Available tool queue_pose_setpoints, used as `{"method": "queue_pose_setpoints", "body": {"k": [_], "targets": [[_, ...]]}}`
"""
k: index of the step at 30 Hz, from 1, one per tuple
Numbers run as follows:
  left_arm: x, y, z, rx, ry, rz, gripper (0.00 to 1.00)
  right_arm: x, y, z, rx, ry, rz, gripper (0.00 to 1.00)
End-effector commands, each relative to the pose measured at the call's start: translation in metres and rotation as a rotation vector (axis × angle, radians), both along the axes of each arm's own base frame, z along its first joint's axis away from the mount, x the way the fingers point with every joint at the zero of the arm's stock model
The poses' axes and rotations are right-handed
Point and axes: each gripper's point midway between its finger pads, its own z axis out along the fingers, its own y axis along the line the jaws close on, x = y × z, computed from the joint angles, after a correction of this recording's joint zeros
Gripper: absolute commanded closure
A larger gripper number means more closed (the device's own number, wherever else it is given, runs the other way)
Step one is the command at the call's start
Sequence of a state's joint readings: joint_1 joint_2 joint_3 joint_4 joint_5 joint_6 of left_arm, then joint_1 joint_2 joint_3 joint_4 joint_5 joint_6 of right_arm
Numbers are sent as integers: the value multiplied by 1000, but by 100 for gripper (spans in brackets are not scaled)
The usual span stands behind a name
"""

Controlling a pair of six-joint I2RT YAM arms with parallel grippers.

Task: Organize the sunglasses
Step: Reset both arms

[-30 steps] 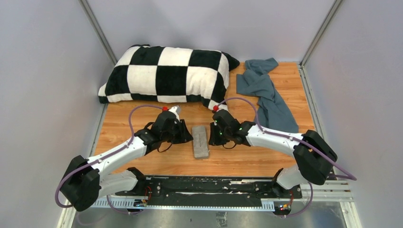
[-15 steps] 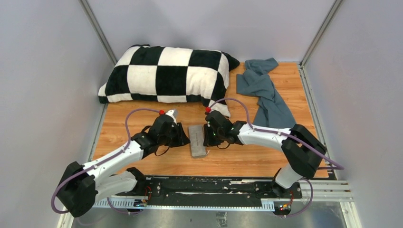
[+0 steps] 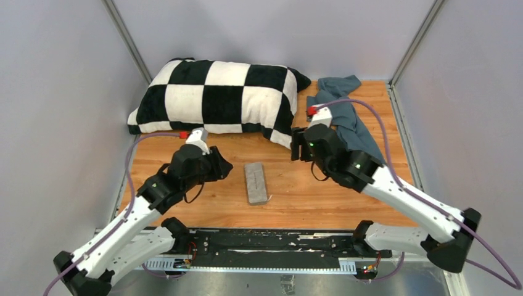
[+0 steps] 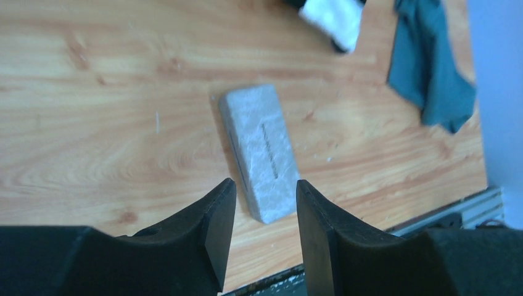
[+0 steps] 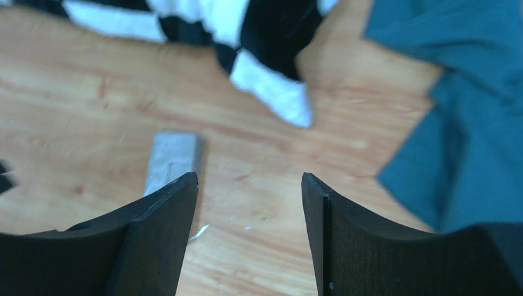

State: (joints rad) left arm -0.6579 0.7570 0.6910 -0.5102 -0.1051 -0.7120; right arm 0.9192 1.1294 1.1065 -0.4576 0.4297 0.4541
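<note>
No sunglasses show in any view. A grey oblong fabric case (image 3: 256,182) lies closed on the wooden table between the two arms; it also appears in the left wrist view (image 4: 262,151) and at the left of the right wrist view (image 5: 169,163). My left gripper (image 3: 222,165) hangs to the left of the case, raised above the table, open and empty (image 4: 265,191). My right gripper (image 3: 298,145) is up and to the right of the case, near the pillow's corner, also open with nothing between its fingers (image 5: 250,182).
A large black-and-white checked pillow (image 3: 216,95) fills the back left of the table. A crumpled blue-grey cloth (image 3: 345,120) lies at the back right. Grey walls close in both sides, and a metal rail (image 3: 265,246) runs along the near edge.
Both grippers were pressed against the case's sides; they have let go, opened and lifted away, the left one toward the left, the right one toward the back right. The case stays put.
</note>
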Motion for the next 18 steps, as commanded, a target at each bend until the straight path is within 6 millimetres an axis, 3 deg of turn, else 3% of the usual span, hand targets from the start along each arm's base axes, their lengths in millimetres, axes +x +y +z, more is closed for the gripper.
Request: {"method": "queue_pose_setpoints", "body": {"k": [1, 5, 8, 13, 18], "targets": [[0, 44, 39, 78, -131, 132, 52, 3, -87, 29, -203, -151, -233, 31], [-4, 69, 67, 50, -238, 225, 50, -7, -122, 31, -198, -206, -340, 31], [-10, 87, 73, 11, -292, 303, 43, -15, -141, 14, -170, -209, -412, 31], [-18, 107, 64, -43, -327, 398, 37, -26, -149, -16, -118, -170, -439, 31], [-22, 112, 56, -42, -317, 411, 36, -26, -150, -27, -123, -148, -460, 31]]}}
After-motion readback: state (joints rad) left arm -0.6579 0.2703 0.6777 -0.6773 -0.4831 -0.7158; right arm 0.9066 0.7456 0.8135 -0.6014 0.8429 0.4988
